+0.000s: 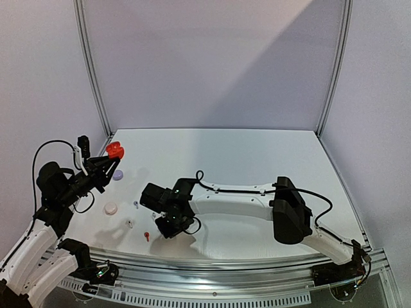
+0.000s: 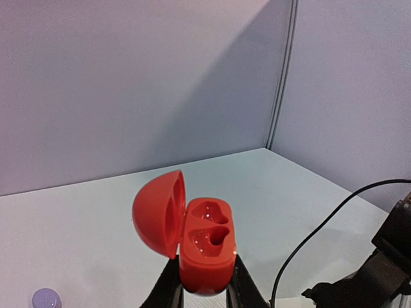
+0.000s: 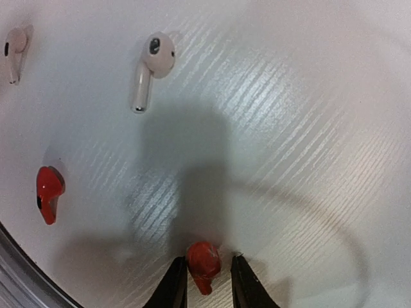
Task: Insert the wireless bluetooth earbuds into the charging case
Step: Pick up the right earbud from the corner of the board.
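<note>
Distance is what the coming move turns on: the red earbud [image 3: 203,264] between the parted right gripper [image 3: 208,282] fingers lies on the table [image 1: 257,160], well apart from the open red case [image 2: 204,247] clamped aloft in the left gripper [image 2: 205,290], up and to the left. Both empty sockets are shown only by the left wrist view, while a second red earbud [image 3: 49,192] and two white earbuds [image 3: 151,66] on the table are seen clearly only in the right wrist view.

A: What's around, excl. the job stuff?
B: White worktop [image 1: 244,154], pale walls [image 1: 212,64] behind & both sides. Metal posts [image 1: 92,70] at far corners, metal rail [image 1: 257,266] along near edge.
</note>
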You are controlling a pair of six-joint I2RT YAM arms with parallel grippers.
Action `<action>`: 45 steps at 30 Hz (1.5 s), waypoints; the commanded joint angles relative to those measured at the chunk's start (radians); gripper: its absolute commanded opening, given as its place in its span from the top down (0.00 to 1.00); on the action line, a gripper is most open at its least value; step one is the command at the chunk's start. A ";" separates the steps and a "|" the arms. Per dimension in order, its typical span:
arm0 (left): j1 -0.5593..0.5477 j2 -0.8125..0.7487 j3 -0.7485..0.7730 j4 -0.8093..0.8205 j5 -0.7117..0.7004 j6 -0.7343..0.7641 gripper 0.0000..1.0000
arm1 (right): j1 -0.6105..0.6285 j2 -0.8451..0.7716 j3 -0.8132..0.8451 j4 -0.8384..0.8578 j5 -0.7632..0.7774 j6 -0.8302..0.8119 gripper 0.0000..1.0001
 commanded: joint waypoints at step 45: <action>0.009 -0.010 0.000 0.013 0.027 0.004 1.00 | -0.094 -0.208 -0.172 0.267 -0.030 -0.073 0.95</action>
